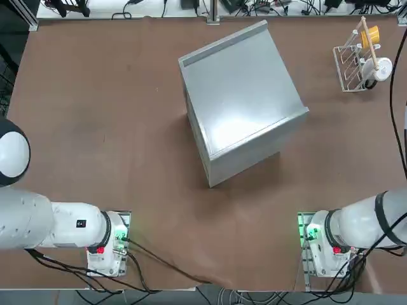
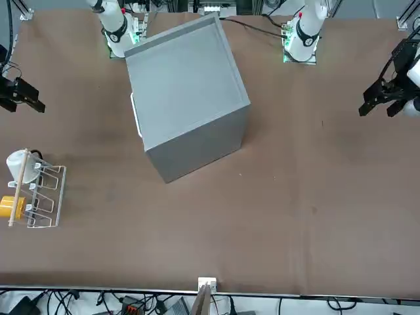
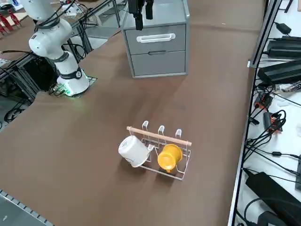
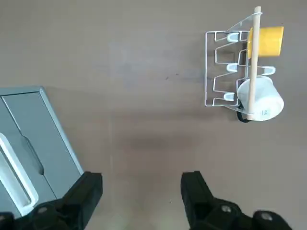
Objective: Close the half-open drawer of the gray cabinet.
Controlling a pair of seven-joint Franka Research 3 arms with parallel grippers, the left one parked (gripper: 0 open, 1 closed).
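The gray cabinet (image 1: 238, 89) stands turned at an angle in the middle of the table. Its front (image 3: 157, 52) shows two gray drawer fronts, the upper with a white handle (image 3: 154, 37). Both fronts look flush; no light-brown drawer walls show in any view. My right gripper (image 3: 143, 14) hangs open above the table, just in front of that drawer face. In the front view the gripper (image 2: 29, 98) sits off the cabinet's handle side, apart from it. In the wrist view the gripper (image 4: 141, 179) has only bare table between its fingers, with the cabinet front (image 4: 29, 124) beside it.
A small wire rack (image 1: 359, 60) stands at the far right of the table, holding a white mug (image 3: 134, 150) and a yellow cup (image 3: 169, 157) under a wooden rod. Brown table (image 1: 95, 114) surrounds the cabinet. Cables and gear lie along the table's far edge.
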